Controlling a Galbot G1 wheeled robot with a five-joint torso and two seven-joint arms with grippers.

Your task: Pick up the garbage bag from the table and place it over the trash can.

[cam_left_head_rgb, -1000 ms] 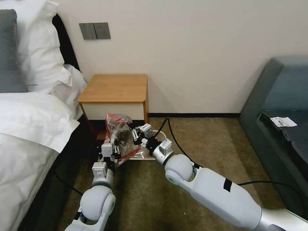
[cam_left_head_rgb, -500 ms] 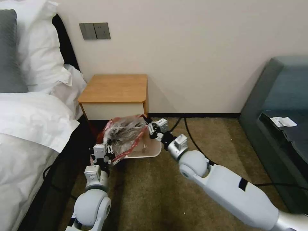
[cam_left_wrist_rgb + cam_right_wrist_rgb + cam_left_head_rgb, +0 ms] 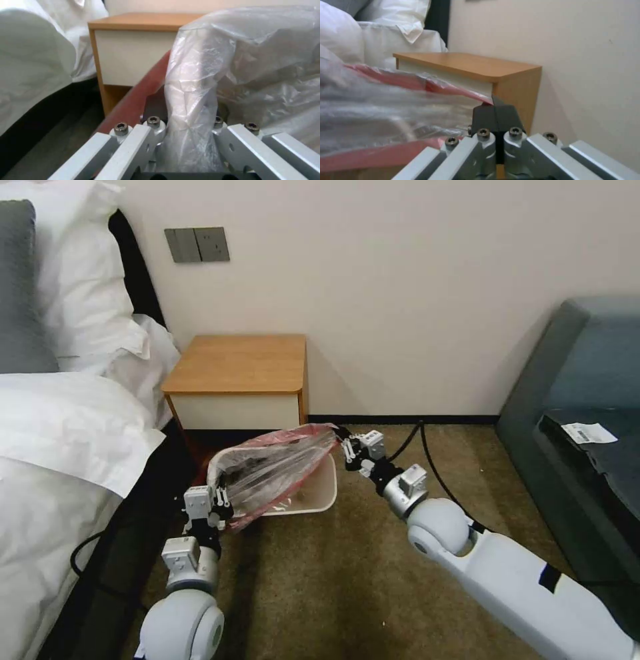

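The garbage bag, clear crinkly plastic with a red rim, is stretched wide between both grippers just above the trash can, a pale bin on the carpet in front of the table. My left gripper is shut on the bag's near-left rim; bunched plastic fills its jaws. My right gripper is shut on the bag's far-right red edge, its dark pads pressed together. The bag hides most of the bin.
A bed with white bedding flanks the left. A dark sofa stands at the right. Black cables trail over the carpet by the right arm. The wall runs close behind the table.
The two grippers have drawn apart, the left toward me and leftward, the right farther rightward. The bag went from a bunched clump to a wide stretched sheet over the bin.
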